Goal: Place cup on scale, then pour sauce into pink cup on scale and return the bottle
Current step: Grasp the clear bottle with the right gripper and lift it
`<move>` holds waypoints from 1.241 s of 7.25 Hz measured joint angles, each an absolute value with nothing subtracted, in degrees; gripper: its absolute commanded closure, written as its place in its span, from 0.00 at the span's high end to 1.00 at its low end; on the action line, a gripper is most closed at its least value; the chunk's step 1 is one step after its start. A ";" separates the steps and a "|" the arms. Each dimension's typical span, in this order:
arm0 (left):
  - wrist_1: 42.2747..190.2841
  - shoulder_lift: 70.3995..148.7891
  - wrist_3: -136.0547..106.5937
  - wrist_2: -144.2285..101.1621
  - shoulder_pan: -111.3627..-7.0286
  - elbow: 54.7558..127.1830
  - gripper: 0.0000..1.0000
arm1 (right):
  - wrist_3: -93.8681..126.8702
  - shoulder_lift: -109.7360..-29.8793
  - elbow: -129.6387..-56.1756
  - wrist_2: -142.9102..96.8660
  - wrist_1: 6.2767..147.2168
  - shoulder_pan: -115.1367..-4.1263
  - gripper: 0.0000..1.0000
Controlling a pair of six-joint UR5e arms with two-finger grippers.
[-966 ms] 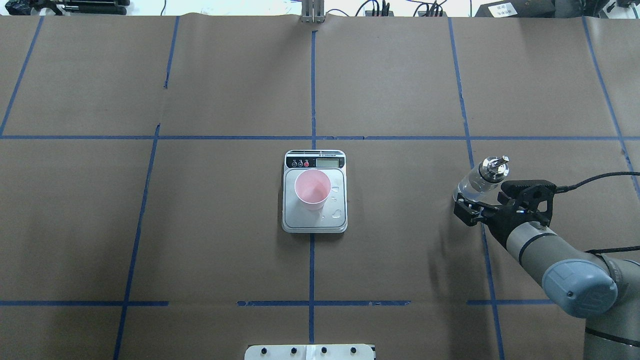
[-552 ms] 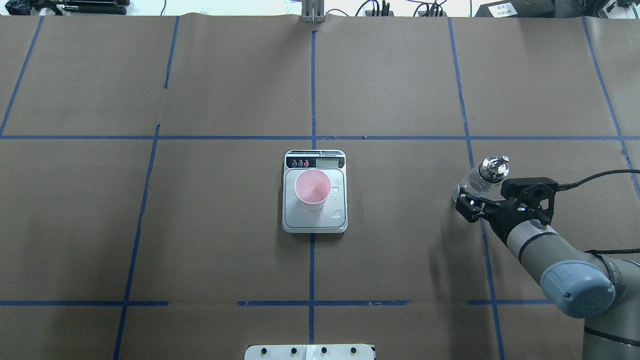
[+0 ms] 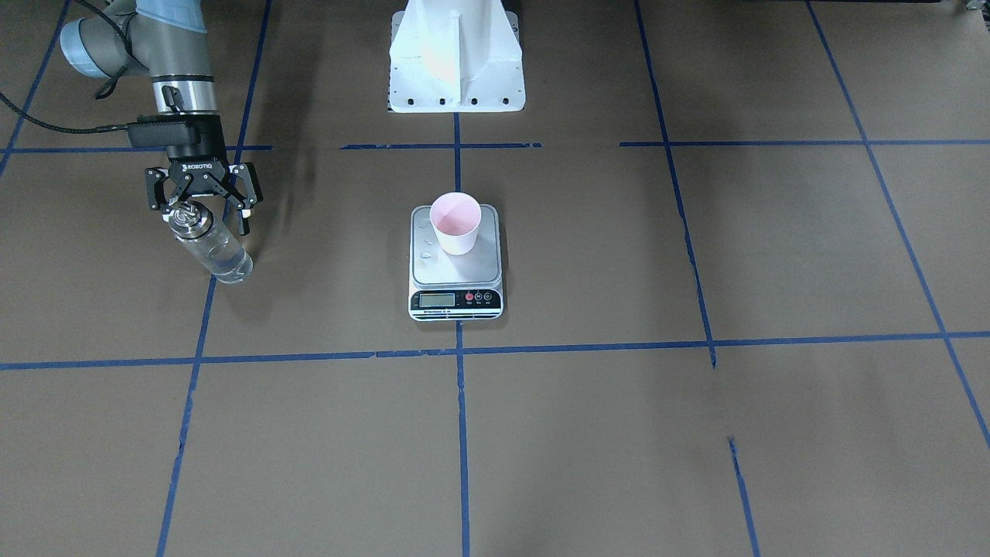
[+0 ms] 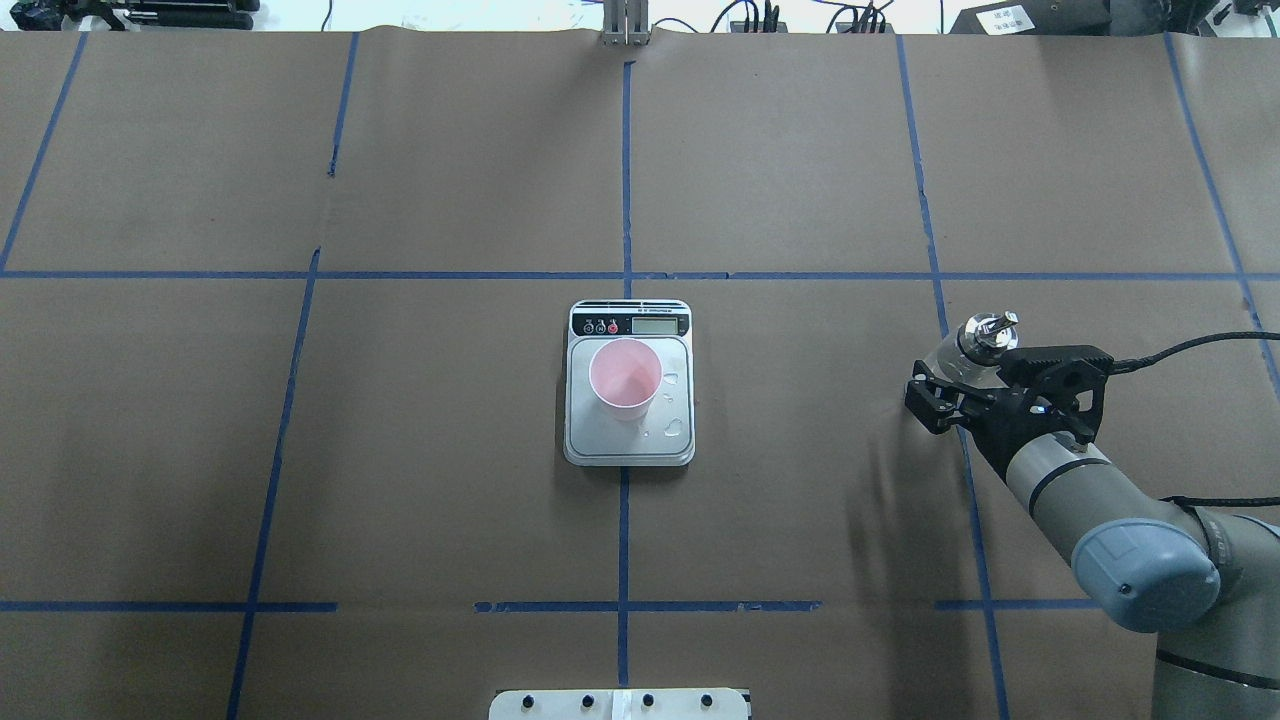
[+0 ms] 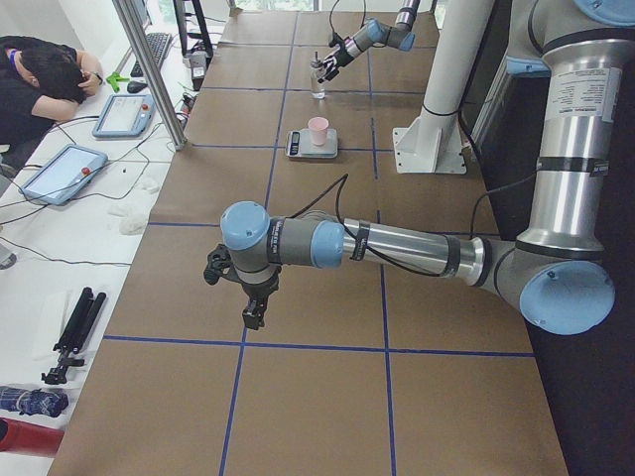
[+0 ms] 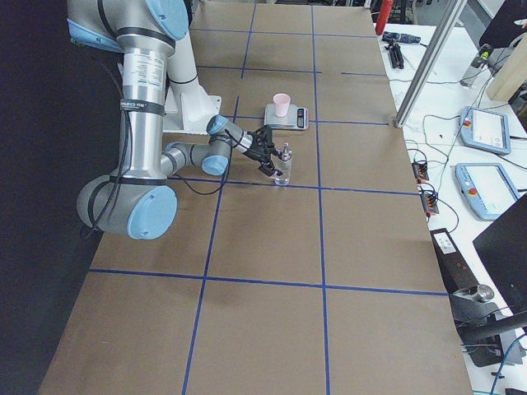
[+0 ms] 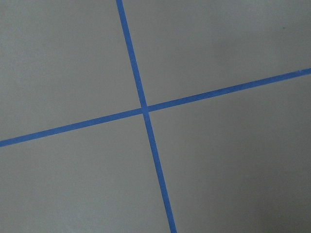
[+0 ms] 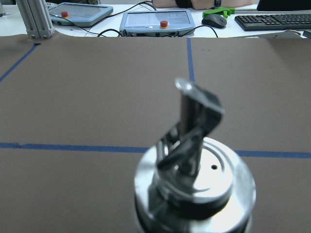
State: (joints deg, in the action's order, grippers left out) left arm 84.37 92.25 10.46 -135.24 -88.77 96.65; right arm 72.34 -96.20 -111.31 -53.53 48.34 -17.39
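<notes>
Brown paper-covered table (image 4: 400, 450) runs bare from the flat silver-grey digital scale (image 4: 630, 445) to the clear glass bottle (image 3: 220, 259), well off robot-right, upright, spout skyward, right gripper (image 3: 204, 223) spread loose around it. Pink paper cup (image 4: 625, 378) tops the scale. Left gripper (image 5: 233, 297): empty; open or closed, can't tell.

Surface (image 4: 450, 480): brown paper, matt, faintly creased; blue tape (image 4: 623, 150) lines with a slight sheen. Bottle (image 3: 220, 255): clear glossy glass. Collar (image 8: 228, 184) and spout (image 8: 194, 111): polished metal, mirror-shiny. Scale (image 4: 610, 440): brushed steel top with a dull sheen and glossy wet drops (image 4: 677, 428); front strip (image 4: 630, 324) black glossy plastic. Cup (image 4: 625, 380): pale pink paper, matt, smooth. Right claw (image 3: 203, 218): black, matt, plastic-looking. Right arm (image 4: 1055, 480): smooth grey satin metal; joint caps (image 4: 1145, 575) pale blue plastic.
</notes>
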 measured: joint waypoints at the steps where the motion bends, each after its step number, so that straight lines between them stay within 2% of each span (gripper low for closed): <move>1: 84.37 92.27 10.46 -135.24 -88.77 96.83 1.00 | 71.91 -96.02 -111.27 -53.13 48.34 -17.54 1.00; 6: 84.29 92.12 10.38 -134.96 -88.77 97.93 1.00 | 71.47 -95.92 -109.94 -51.57 48.41 -17.85 1.00; 7: 84.29 92.11 10.39 -134.93 -88.77 97.92 1.00 | 71.48 -95.88 -109.53 -51.27 48.37 -17.85 0.64; 8: 84.29 92.08 10.43 -134.92 -88.77 97.92 1.00 | 71.49 -95.79 -109.35 -50.95 48.35 -17.85 0.18; 9: 84.29 92.05 10.45 -134.89 -88.77 97.91 1.00 | 71.48 -95.69 -109.29 -50.57 48.34 -17.84 0.00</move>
State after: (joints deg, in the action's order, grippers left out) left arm 84.29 92.05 10.45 -134.89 -88.77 97.91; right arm 71.48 -95.69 -109.29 -50.57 48.34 -17.84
